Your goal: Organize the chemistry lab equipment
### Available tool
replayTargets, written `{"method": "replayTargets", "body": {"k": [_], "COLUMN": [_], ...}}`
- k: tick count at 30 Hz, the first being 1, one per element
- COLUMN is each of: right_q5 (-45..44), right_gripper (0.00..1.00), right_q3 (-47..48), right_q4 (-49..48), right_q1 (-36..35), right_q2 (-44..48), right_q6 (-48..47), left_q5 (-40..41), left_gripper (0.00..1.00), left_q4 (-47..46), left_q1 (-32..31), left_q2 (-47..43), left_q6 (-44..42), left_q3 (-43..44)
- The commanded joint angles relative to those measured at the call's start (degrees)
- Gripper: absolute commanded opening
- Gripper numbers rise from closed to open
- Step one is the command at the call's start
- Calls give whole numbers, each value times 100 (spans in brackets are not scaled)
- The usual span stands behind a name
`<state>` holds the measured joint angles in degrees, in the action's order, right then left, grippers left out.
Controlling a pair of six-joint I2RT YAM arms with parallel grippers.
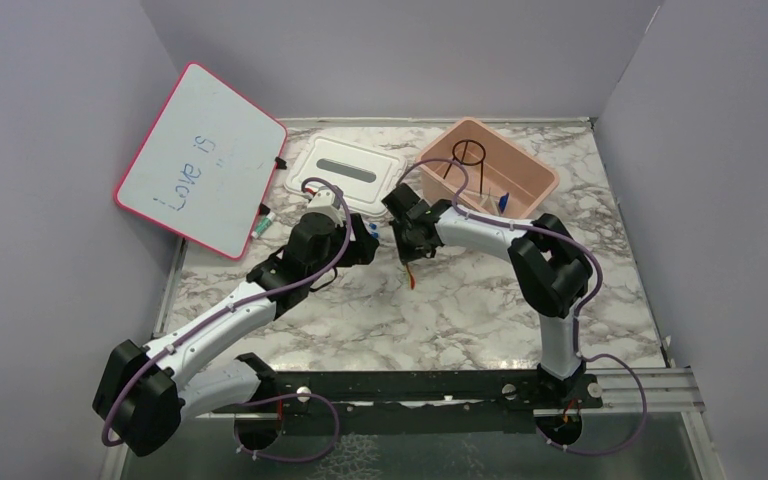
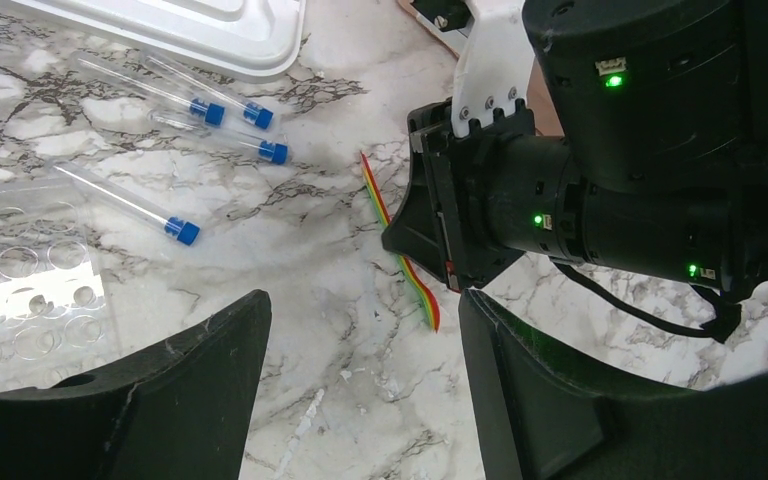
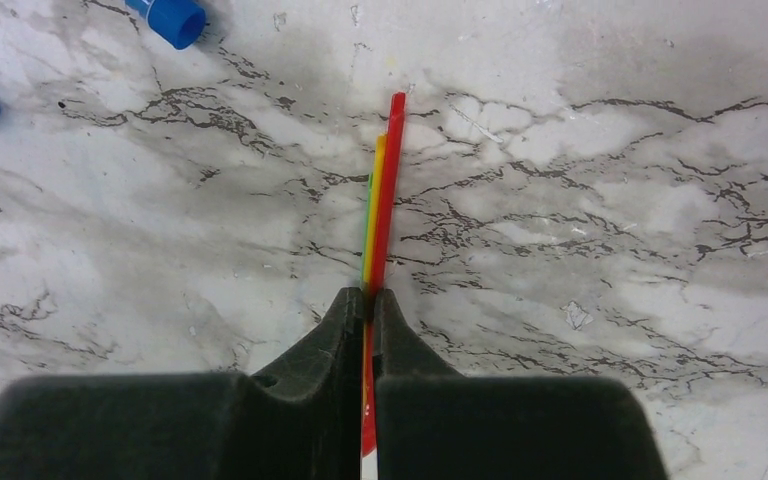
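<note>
My right gripper is shut on a thin flat stick, red-orange with yellow and green stripes, edge-on between the fingers. In the top view the right gripper holds the stick low over the marble table, mid-back. My left gripper is open and empty just left of it, over bare marble. Several clear glass tubes with blue caps lie on the table beyond the left gripper. The black wire ring stand stands in the pink bin.
A white lid lies at the back, left of the bin. A pink-framed whiteboard leans on the left wall. A clear plastic rack with round holes lies left of my left gripper.
</note>
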<state>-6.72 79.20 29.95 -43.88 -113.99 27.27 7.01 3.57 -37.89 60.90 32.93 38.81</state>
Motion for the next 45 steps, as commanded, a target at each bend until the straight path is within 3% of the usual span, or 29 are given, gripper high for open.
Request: {"method": "replayTargets", "body": {"k": [1,8,16,26,32,38,45], "right_q5": [-93,-42,384,1518,2562,3398,3572], "right_gripper": [2,1,1,1,2,2,2], "right_q3": [-58,251,774,1719,1692,1349,1123], "right_q4": [-19,-51,154,578,644,759,787], "right_q1": [-47,71,821,2479,3438,3509,3509], "right_q2": [121,870,1541,1861,1724,1681,1269], "right_q6": [-474,-1284,-2048,-3298,-4136,-4798,-4953], "left_q5": [177,213,292,219,136,158,222], "left_gripper": [72,72,73,73,73,73,74], "left_q4": [23,62,97,134,305,454,543], "left_q1": [-26,-25,-19,-15,-19,-19,-18], "left_q2": [-169,-185,-264,-210,-248,-385,-415], "left_q6": [-77,-85,-146,-131,-141,-230,-278], "left_q3": [-31,-14,69,140,293,457,508]}}
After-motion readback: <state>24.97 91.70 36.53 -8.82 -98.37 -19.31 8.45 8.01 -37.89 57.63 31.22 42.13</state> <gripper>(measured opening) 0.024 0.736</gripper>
